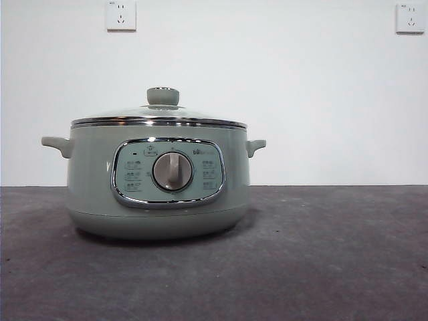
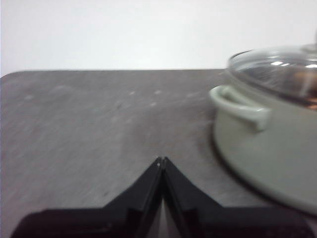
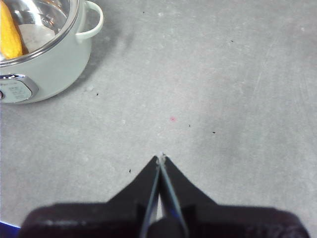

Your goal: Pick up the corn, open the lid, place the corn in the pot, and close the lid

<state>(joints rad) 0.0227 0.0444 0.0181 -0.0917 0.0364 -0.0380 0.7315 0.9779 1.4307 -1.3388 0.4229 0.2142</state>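
Note:
The pale green pot (image 1: 93,180) stands on the table left of centre, its control panel and dial facing the front view. The glass lid (image 1: 162,115) with its green knob sits closed on the pot. The yellow corn (image 3: 10,32) lies inside the pot (image 3: 54,64), seen from above through the glass in the right wrist view. My left gripper (image 2: 162,159) is shut and empty above the table, off to the side of the pot (image 2: 267,153) and its lid (image 2: 277,69). My right gripper (image 3: 161,156) is shut and empty over bare table on the pot's other side. Neither arm shows in the front view.
The grey table (image 1: 321,254) stretches to the right of the pot. A white wall stands behind, with two sockets (image 1: 121,15) (image 1: 410,18) high up.

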